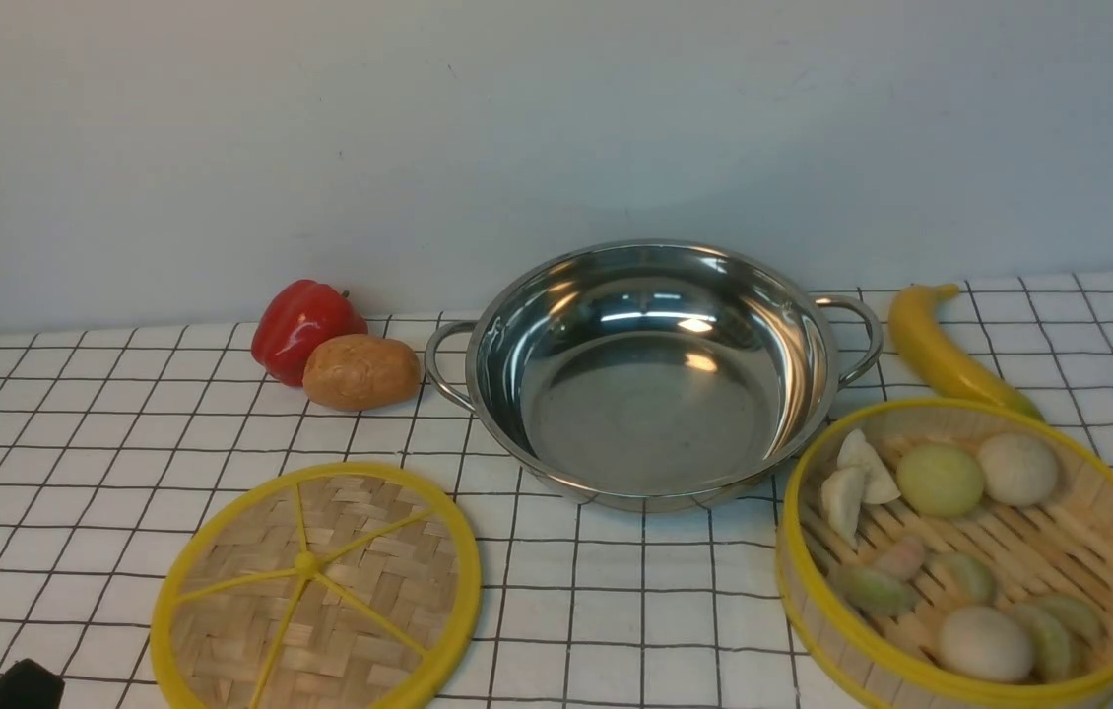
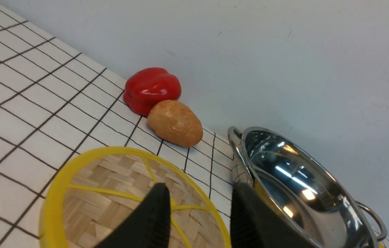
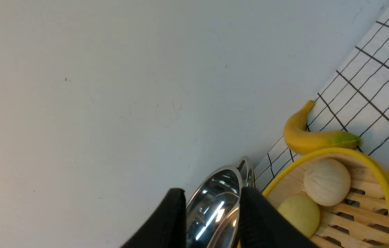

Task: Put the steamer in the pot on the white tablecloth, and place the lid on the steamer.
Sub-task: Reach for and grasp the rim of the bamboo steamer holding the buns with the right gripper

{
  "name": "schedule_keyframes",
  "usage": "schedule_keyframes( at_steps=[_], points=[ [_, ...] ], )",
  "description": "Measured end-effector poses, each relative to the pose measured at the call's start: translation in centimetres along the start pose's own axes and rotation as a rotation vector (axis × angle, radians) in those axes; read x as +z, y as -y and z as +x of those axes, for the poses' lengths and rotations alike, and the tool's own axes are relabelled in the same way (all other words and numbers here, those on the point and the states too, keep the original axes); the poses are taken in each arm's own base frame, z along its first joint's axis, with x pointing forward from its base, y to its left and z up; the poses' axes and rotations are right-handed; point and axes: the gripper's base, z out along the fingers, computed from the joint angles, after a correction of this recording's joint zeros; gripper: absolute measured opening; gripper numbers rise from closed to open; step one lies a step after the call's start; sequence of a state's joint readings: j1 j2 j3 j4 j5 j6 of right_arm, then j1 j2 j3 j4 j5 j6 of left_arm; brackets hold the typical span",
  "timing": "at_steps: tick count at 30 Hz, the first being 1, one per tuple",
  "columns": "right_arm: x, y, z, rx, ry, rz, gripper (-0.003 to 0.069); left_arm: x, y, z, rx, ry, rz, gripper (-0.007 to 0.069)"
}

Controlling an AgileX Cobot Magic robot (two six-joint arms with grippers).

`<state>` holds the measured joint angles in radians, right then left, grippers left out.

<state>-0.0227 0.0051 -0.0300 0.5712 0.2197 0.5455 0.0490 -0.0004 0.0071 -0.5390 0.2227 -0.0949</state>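
Spread over the bench: white tablecloth (image 1: 616, 611) with a thin black grid.

Toward the back edge, about midway along it: pot (image 1: 655, 414), upright, shiny, nothing inside, with 2 wire handles, 1 on each side.

At the near right corner: steamer (image 1: 1019, 551), upright on the cloth, just beside the pot's right front and not in it. Whether touching the pot, cannot tell. On its slatted floor: 3 round buns (image 1: 1017, 469) and several pale dumpling-like pieces (image 1: 857, 483).

Toward the near left corner: lid (image 1: 315, 591), flat on the cloth, spokes up, apart from the pot and well apart from the steamer.

Along the back edge, left of the pot: red pepper (image 1: 303, 325), with a potato (image 1: 360, 371) touching its front. Right of the pot, just behind the steamer: banana (image 1: 941, 354).

Left gripper (image 2: 199, 193): fingers apart, nothing between them, lid and pot ahead in its wrist view. Only a dark sliver of it at the near left corner in the front view.

Right gripper (image 3: 211, 196): fingers likewise spread and empty, facing the pot's rim and the steamer; out of the front view.
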Motion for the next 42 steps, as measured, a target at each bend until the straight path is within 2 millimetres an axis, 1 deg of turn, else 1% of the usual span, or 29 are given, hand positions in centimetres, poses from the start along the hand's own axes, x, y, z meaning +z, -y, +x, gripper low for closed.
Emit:
schedule_keyframes(
  at_steps=[4,6,9,10,12,13,14,16,17,18,19,20,22,23,24,25,27,28,30,32,33,35,36,37,38,39,40,41,42],
  points=[
    [0.0,0.0,0.0,0.014,-0.001,-0.002,0.024,0.0,0.1,-0.5,-0.007,0.051,0.006,0.0243],
    [0.0,-0.2,-0.1,0.07,0.012,-0.017,0.024,0.0,0.1,-0.9,-0.036,0.101,0.014,0.0243],
    [-0.1,-1.0,-0.9,0.122,0.066,-0.066,0.024,-0.1,0.2,-1.6,-0.068,0.178,0.025,0.0243],
    [-0.4,-2.1,-1.7,0.135,0.118,-0.116,0.024,-0.2,0.2,-2.0,-0.082,0.221,0.03,0.0243],
    [-1.2,-4.5,-3.3,0.079,0.213,-0.21,0.024,-0.4,0.2,-2.5,-0.093,0.282,0.036,0.0243],
    [-1.5,-5.2,-3.7,0.047,0.238,-0.233,0.024,-0.4,0.2,-2.8,-0.095,0.309,0.037,0.0243],
    [-2.0,-6.5,-4.4,-0.036,0.272,-0.267,0.024,-0.5,0.2,-3.0,-0.095,0.339,0.04,0.0243],
    [-2.9,-8.5,-5.1,-0.18,0.299,-0.299,0.024,-0.7,0.2,-3.4,-0.083,0.387,0.042,0.0243],
    [-3.2,-9.7,-5.5,-0.278,0.29,-0.298,0.024,-0.8,0.4,-3.7,-0.058,0.409,0.047,0.0243],
    [-3.4,-9.9,-5.6,-0.292,0.297,-0.303,0.024,-0.8,0.4,-3.8,-0.058,0.411,0.048,0.0243],
    [-3.4,-11.2,-5.9,-0.395,0.26,-0.279,0.024,-1.0,0.9,-4.3,0.002,0.427,0.057,0.0243],
    [-2.9,-11.9,-5.9,-0.47,0.2,-0.233,0.024,-1.2,1.4,-4.8,0.062,0.437,0.065,0.0243],
    [-2.0,-13.2,-6.3,-0.563,0.099,-0.157,0.024,-1.8,2.7,-5.8,0.182,0.434,0.079,0.0243],
    [-0.7,-13.4,-6.4,-0.612,0.001,-0.074,0.024,-2.1,3.3,-6.3,0.262,0.414,0.078,0.0243],
    [-0.4,-14.1,-6.7,-0.644,-0.039,-0.041,0.024,-2.3,3.8,-6.7,0.305,0.389,0.072,0.0243],
    [0.5,-14.3,-6.8,-0.677,-0.121,0.029,0.024,-2.3,4.1,-7.0,0.343,0.361,0.06,0.0243],
    [1.8,-14.3,-7.0,-0.71,-0.195,0.104,0.024,-2.2,4.5,-7.4,0.394,0.309,0.035,0.0243],
    [3.8,-14.2,-7.3,-0.745,-0.308,0.214,0.024,-1.5,4.7,-7.8,0.451,0.216,-0.011,0.0243],
    [5.6,-13.8,-7.5,-0.776,-0.424,0.329,0.024,-0.4,4.9,-8.2,0.487,0.089,-0.068,0.0243],
    [7.4,-13.1,-7.4,-0.789,-0.522,0.423,0.024,0.7,4.9,-8.5,0.509,-0.02,-0.111,0.0243],
    [8.6,-12.4,-7.3,-0.795,-0.579,0.473,0.024,1.5,5.0,-8.7,0.523,-0.083,-0.134,0.0243],
    [10.2,-11.3,-6.9,-0.794,-0.651,0.531,0.024,3.3,5.0,-9.2,0.556,-0.208,-0.174,0.0243],
    [10.4,-11.1,-6.8,-0.793,-0.659,0.537,0.024,3.7,5.0,-9.1,0.56,-0.234,-0.182,0.0243],
    [11.7,-10.1,-6.4,-0.785,-0.716,0.581,0.024,5.4,4.9,-9.3,0.587,-0.343,-0.209,0.0243],
    [12.3,-9.7,-6.2,-0.779,-0.74,0.599,0.024,6.2,4.8,-9.4,0.596,-0.402,-0.222,0.0243],
    [12.4,-9.5,-6.2,-0.778,-0.746,0.603,0.024,6.5,4.8,-9.4,0.598,-0.416,-0.225,0.0243],
    [13.6,-8.5,-5.8,-0.767,-0.793,0.64,0.024,8.3,4.5,-9.3,0.6,-0.557,-0.255,0.0243],
    [13.7,-8.4,-5.7,-0.766,-0.799,0.643,0.024,8.6,4.6,-9.4,0.599,-0.567,-0.257,0.0243],
    [14.8,-7.4,-5.3,-0.757,-0.842,0.677,0.024,10.2,4.2,-9.0,0.587,-0.696,-0.28,0.0243]
  ],
)
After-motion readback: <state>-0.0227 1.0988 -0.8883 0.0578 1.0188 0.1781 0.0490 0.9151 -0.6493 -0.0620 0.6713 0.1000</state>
